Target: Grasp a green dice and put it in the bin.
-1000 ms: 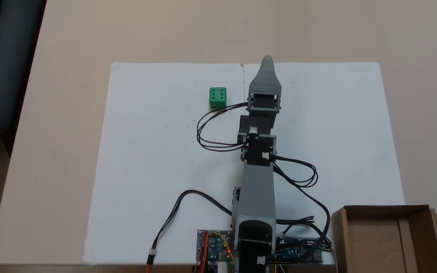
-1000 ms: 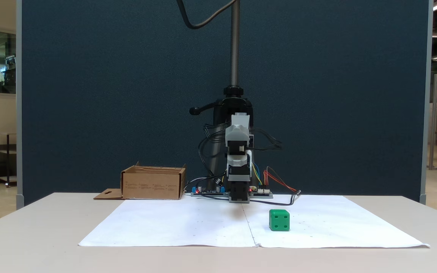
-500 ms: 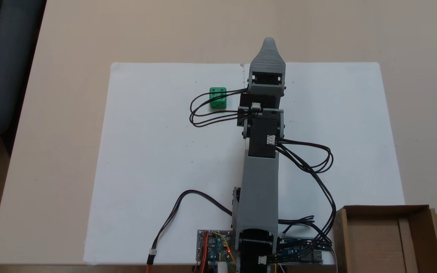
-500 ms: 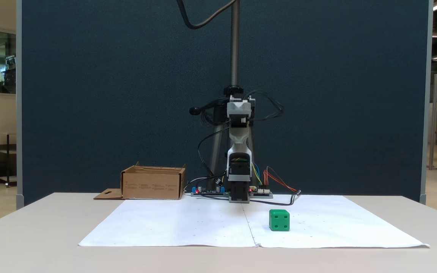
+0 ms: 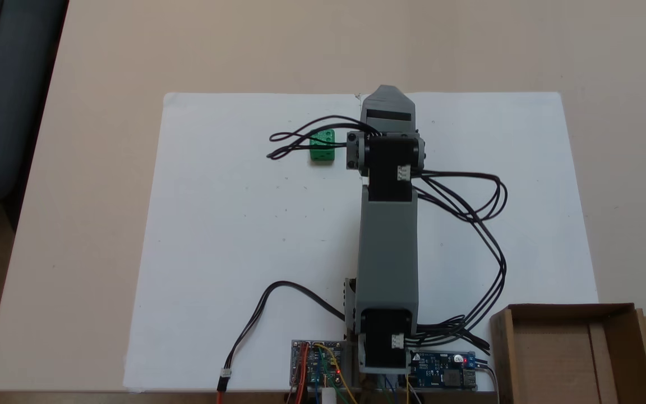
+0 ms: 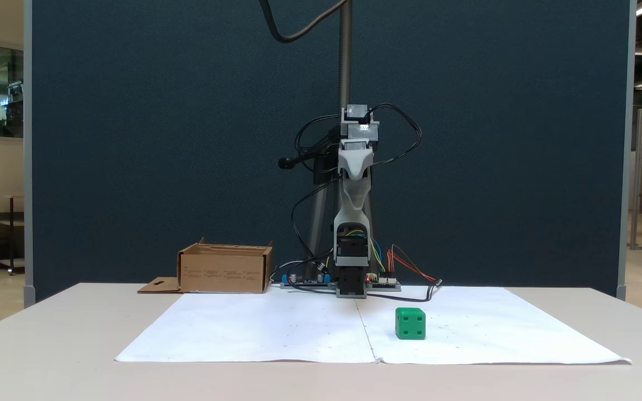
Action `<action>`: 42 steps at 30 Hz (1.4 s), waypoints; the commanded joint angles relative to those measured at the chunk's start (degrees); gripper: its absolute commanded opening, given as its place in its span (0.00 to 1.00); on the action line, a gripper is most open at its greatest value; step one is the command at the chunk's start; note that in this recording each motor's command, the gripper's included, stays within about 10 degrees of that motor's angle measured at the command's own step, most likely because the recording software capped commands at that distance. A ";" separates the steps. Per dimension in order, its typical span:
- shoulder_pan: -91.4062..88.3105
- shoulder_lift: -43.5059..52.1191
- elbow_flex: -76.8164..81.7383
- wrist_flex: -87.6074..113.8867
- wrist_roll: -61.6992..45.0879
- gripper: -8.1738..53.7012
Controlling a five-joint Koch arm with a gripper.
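The green dice rests on the white paper, left of the arm in a fixed view from above, with black cable loops crossing over it. In a fixed view from the front the green dice lies right of the arm, near the paper's front edge. The gripper hangs raised high above the paper, to the right of the dice and apart from it. From the front the gripper points diagonally down and its jaws line up, so only one grey finger shows. The bin is a brown cardboard box beside the arm's base.
The white paper sheet covers the middle of the beige table. Circuit boards and loose black cables lie around the arm's base. A dark blue partition stands behind the table.
The arm has lifted its elbow and folded the wrist, drawing the gripper back and tipping it downward. The cable loop has swung over the dice. The dice and box have not moved.
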 commanded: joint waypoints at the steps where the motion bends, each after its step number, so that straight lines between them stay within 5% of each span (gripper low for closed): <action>1: -1.41 -1.32 -5.10 9.38 5.36 0.83; 28: -4.92 -21.09 -21.88 25.91 2.72 0.84; 42: -12.66 -25.22 -22.24 24.79 14.33 0.84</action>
